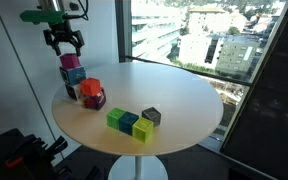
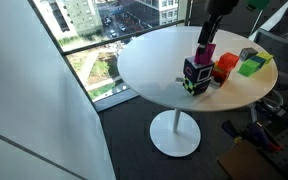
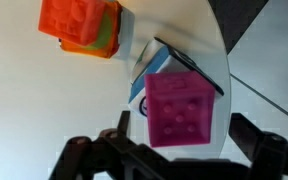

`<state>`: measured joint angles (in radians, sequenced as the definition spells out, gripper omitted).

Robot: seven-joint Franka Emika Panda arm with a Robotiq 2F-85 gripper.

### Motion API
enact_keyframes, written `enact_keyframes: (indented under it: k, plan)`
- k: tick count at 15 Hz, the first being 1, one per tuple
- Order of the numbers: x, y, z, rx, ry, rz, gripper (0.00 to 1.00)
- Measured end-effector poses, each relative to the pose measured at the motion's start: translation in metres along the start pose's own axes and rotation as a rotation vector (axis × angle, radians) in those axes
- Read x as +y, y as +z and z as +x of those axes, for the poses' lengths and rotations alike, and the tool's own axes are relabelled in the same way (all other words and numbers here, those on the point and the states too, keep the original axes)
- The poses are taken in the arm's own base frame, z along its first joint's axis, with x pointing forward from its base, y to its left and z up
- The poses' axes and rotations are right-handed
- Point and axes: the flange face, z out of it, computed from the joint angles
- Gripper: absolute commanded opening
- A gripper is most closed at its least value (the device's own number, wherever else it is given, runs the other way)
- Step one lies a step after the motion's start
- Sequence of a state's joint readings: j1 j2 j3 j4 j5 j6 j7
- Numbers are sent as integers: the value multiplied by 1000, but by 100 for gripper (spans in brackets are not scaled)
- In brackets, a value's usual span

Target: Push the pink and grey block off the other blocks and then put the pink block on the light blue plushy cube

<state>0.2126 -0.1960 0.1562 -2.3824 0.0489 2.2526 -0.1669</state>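
Lighting: bright daylight, soft shadows.
Source: windows (image 1: pixel 199 40) beyond the gripper (image 1: pixel 66 48); table (image 1: pixel 179 95) below it evenly lit, shadows faint. Wrist view soft-focused, gripper fingers (image 3: pixel 259 150) dark and blurred at lower edge.

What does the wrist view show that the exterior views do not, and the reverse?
Only the wrist view: the dotted top face of the small magenta-pink hard cube, seen from above. Only the exterior views: the row of small green, teal-blue and yellow-green cubes, the small dark grey cube next to it, and the whole round white table. Shared: the pink cube resting on the soft light blue plushy cube, the orange-topped lump beside it, and the open pincer above.
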Motion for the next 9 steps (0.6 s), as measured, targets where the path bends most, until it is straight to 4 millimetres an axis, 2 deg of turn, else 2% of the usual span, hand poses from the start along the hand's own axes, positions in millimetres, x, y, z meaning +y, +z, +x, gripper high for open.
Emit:
enact_keyframes:
  k: [9]
  plan:
    - [1,-3,2,12,15,4,100]
